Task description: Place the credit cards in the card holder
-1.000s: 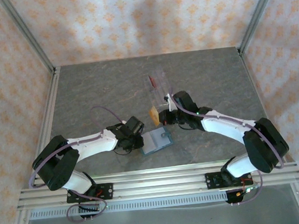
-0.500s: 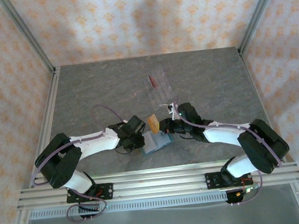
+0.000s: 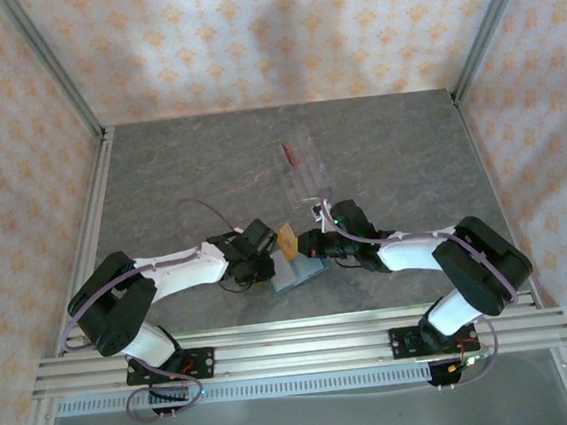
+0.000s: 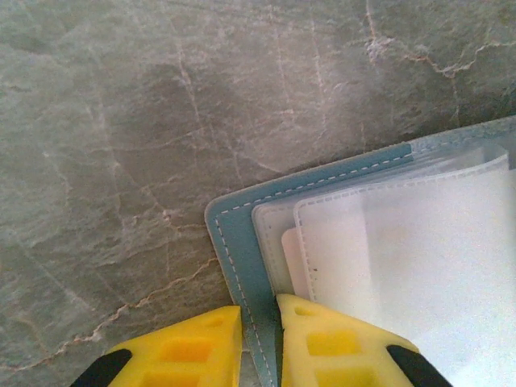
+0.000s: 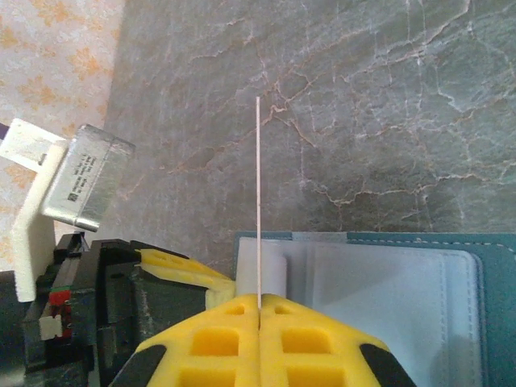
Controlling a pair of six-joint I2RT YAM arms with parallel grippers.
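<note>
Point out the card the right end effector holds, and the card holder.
orange card (image 3: pixel 287 237): top external view, on its flat face.
card holder (image 4: pixel 234 250): left wrist view, on its teal stitched border.

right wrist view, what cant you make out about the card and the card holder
Face of the card: right wrist, seen edge-on as a thin line.
Right side of the card holder: right wrist, cut off by the frame edge.
Which pocket the card is aimed at: top view, too small, partly under the right gripper.
</note>
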